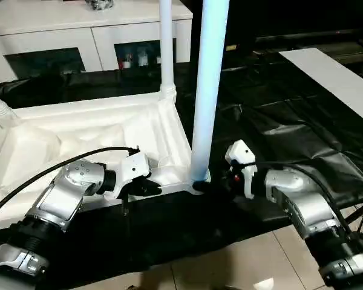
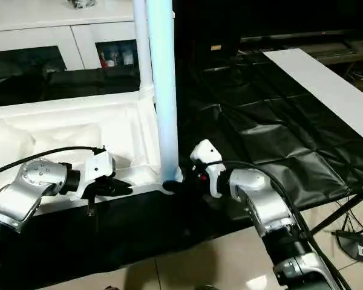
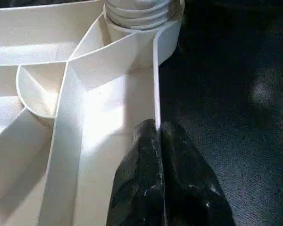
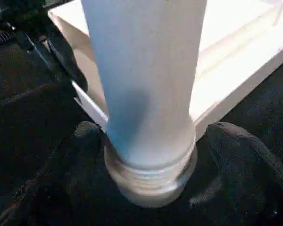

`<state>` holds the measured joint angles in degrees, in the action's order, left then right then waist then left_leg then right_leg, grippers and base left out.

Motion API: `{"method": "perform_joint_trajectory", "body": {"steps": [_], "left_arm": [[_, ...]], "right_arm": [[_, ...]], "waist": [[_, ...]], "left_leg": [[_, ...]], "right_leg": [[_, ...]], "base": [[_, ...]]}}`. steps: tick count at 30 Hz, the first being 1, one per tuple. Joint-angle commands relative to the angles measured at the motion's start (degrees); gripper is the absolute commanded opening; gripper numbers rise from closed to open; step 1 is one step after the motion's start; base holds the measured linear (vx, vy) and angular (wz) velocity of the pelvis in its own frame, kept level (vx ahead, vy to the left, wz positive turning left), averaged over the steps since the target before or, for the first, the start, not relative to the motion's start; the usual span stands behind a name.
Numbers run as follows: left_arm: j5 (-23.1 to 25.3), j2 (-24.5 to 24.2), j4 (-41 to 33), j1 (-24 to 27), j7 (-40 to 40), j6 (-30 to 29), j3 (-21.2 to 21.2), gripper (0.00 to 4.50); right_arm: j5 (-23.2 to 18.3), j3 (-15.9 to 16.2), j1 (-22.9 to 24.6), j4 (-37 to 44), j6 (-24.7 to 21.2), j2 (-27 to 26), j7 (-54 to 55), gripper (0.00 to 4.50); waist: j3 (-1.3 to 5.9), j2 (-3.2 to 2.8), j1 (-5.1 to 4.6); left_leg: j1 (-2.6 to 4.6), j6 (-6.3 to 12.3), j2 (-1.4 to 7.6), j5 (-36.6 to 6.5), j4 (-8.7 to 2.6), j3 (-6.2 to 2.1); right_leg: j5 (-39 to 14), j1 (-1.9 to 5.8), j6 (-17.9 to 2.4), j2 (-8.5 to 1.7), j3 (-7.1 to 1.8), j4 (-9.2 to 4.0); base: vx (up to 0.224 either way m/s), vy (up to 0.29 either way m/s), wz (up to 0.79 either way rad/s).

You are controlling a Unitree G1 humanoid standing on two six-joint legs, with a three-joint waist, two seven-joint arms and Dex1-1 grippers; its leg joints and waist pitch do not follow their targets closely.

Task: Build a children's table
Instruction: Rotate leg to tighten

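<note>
Left gripper (image 1: 150, 186) seen pinched shut on thin rim of upturned table top (image 1: 78, 136); right gripper (image 4: 146, 155) held open, fingers either side of near leg (image 1: 209, 90) at threaded base; plastic judged light, stiff, slippery; leg best gripped low; far leg (image 1: 166, 45) seated upright; cabinet (image 1: 78, 30) beyond.

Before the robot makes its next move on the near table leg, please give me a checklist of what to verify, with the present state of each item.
1. Left gripper pinches the rim of the upturned table top: ok, fingers shut on the edge.
2. Right gripper stands around the base of the near leg: ok, one finger on each side.
3. Fingers press the leg: cannot tell.
4. Leg upright in its corner socket: ok.
5. Leg screwed fully home: not ok, threads still show.
6. Far leg in place: ok, standing upright.
</note>
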<state>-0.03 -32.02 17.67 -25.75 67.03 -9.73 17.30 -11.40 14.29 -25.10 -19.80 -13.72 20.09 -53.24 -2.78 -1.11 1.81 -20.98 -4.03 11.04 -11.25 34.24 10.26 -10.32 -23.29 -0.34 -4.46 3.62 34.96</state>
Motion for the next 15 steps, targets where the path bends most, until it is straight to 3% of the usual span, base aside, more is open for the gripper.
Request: {"method": "perform_joint_trajectory", "body": {"steps": [1,10,15], "left_arm": [[0.74,-0.09,-0.7,0.43,0.6,-0.43,1.48,0.0],[0.74,-0.1,-0.86,0.57,0.5,-0.82,1.56,0.0],[0.69,-0.01,-0.88,0.62,0.59,-0.92,1.68,0.0]], "right_arm": [[0.23,0.55,-0.83,-0.84,0.5,-0.04,-0.61,3.6],[0.83,0.4,-1.61,-3.19,1.64,-0.81,-2.06,2.79],[0.73,0.12,-1.79,-3.86,2.21,-1.22,-2.14,2.72]], "waist": [[3.72,0.04,0.06],[3.76,0.0,0.11],[3.83,-0.01,0.08]], "left_leg": [[0.53,2.36,1.97,-9.29,-3.94,-0.39],[0.48,2.61,1.95,-8.99,-3.86,-0.4],[0.53,2.69,1.93,-8.79,-3.8,-0.39]], "right_leg": [[-6.01,3.1,-15.43,-3.25,-2.67,-3.38],[-5.98,3.19,-15.65,-3.25,-2.64,-3.28],[-5.55,3.18,-15.68,-3.2,-2.62,-3.23]], "base": [[0.0,0.0,0.0],[0.0,0.0,0.0],[0.0,0.0,0.0]]}}
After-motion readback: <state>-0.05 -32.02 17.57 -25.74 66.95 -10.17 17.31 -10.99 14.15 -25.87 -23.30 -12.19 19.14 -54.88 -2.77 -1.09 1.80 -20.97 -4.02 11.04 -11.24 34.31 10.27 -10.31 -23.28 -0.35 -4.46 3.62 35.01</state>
